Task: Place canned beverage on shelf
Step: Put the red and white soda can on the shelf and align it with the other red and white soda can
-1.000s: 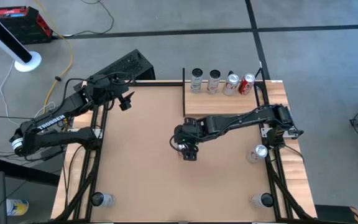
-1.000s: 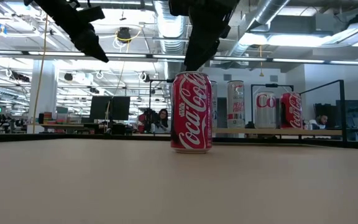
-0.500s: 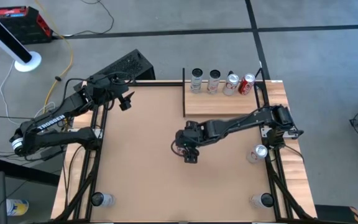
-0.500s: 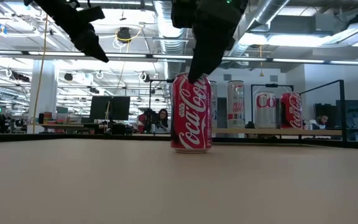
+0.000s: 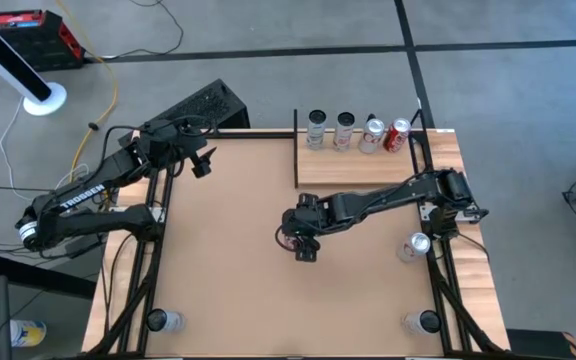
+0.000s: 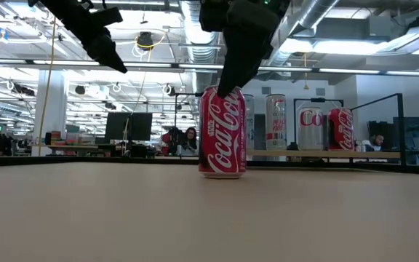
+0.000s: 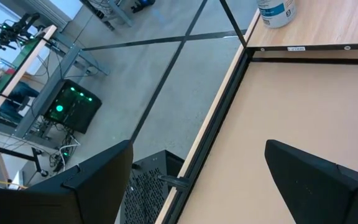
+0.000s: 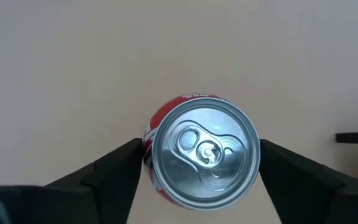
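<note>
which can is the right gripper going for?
The red can standing alone mid-table, straddled by the right gripper. The other cans stand in a row on the shelf or at the table's edges.

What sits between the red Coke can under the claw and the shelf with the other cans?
Only bare tabletop, by the high view, separates the Coca-Cola can from the shelf.

An upright red cola can (image 6: 222, 132) stands mid-table; the pale wood shelf (image 5: 353, 168) holds four cans.
</note>
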`<state>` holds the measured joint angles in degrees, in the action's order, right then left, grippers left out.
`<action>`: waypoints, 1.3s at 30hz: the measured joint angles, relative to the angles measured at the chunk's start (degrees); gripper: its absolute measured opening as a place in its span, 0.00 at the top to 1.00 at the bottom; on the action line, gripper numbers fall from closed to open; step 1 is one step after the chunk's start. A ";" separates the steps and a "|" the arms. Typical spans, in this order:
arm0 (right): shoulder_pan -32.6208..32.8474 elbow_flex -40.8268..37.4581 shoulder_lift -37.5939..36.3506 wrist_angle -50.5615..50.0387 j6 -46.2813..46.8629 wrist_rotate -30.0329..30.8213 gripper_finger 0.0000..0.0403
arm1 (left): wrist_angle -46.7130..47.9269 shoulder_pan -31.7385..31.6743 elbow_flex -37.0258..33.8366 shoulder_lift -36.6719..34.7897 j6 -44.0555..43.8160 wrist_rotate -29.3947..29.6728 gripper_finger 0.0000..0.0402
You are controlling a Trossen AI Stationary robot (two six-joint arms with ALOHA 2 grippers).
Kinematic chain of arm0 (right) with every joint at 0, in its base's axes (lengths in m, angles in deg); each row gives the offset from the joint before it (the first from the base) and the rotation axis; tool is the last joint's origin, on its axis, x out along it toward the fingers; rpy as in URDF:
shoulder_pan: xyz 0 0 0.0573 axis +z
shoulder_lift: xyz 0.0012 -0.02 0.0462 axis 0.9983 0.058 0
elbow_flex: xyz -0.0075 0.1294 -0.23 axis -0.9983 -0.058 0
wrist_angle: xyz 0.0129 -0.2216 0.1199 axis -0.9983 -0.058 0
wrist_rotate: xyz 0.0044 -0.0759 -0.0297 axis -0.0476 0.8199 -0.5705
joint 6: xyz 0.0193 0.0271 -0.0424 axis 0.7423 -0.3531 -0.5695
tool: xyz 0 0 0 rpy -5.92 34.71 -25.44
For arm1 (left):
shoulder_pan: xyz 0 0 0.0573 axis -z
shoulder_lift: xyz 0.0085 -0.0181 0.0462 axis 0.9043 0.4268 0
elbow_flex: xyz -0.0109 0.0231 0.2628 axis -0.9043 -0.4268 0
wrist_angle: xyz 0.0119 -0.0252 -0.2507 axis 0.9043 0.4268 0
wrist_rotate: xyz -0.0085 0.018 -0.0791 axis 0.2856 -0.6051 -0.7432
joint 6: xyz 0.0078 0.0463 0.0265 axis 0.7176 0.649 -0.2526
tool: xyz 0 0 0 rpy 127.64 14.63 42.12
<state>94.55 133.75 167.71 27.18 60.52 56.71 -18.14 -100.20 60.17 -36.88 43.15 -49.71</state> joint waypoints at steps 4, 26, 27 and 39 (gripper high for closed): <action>0.16 0.02 -0.20 -0.33 -2.11 -0.02 0.28 | 0.02 0.00 0.00 0.02 0.00 0.00 0.13; -10.24 -10.28 -30.41 -23.23 -5.81 0.24 0.32 | 0.37 0.01 0.00 0.02 -0.23 0.00 0.13; -11.98 -12.37 -32.65 -23.36 -6.57 0.24 0.32 | 0.37 0.00 0.00 0.02 -0.22 -0.04 0.13; -38.59 -25.42 -46.51 -20.85 -17.18 -0.26 0.31 | 0.35 -0.15 0.00 1.87 -0.22 -1.00 0.13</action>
<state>55.96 108.33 121.19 6.33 43.35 56.45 -17.79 -100.35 60.17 -35.01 42.94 -50.71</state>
